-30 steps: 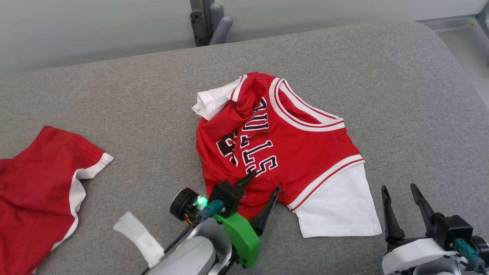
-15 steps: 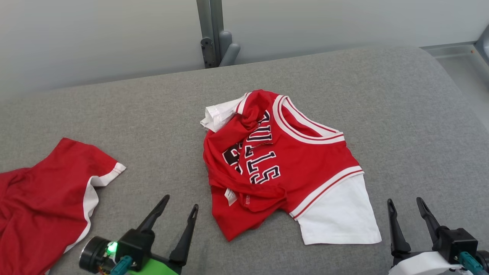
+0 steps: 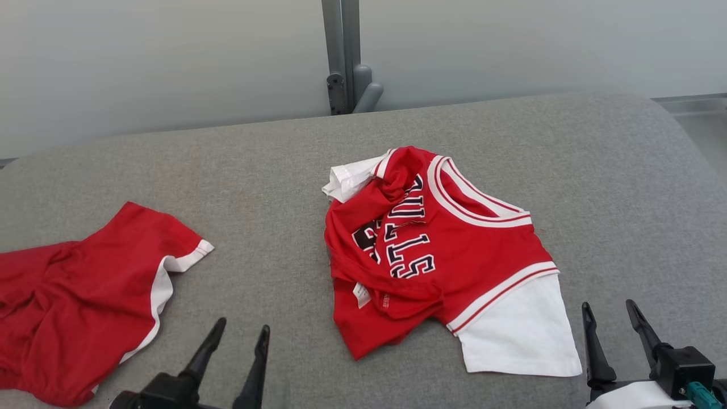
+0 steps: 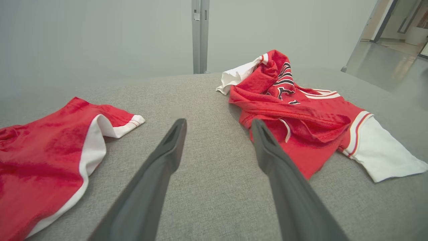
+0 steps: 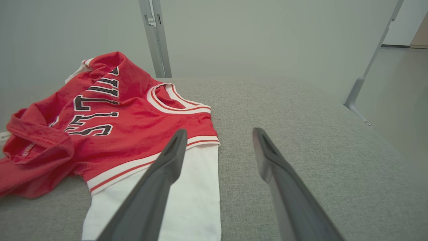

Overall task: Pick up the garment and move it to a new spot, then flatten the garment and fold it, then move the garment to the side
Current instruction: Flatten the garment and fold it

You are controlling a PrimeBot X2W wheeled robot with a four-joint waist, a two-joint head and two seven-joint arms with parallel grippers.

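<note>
Red jersey garment (image 3: 437,255) lying crumpled in the middle of the grey cushion surface (image 3: 255,165), left gripper (image 3: 242,325) empty with fingers apart, right gripper (image 3: 608,305) empty with fingers apart, near the white sleeve (image 3: 519,335), red shorts (image 3: 85,295) at the left

You have a counter (image 3: 272,170) covered in grey woven fabric, its far right corner rounded. Two pieces lie on it, well apart. Near the middle sits a red jersey (image 3: 471,250) with white-and-red trim and dark block lettering. It is crumpled: its left side is bunched over itself and the hem is turned up, so a small white label (image 3: 361,294) shows. One white sleeve (image 3: 519,338) lies flat toward the near edge, and a second white sleeve (image 3: 347,180) is scrunched at the far side. Toward the robot's left you'll see red shorts (image 3: 74,295) with white trim, rumpled and running off the head view's edge
</note>
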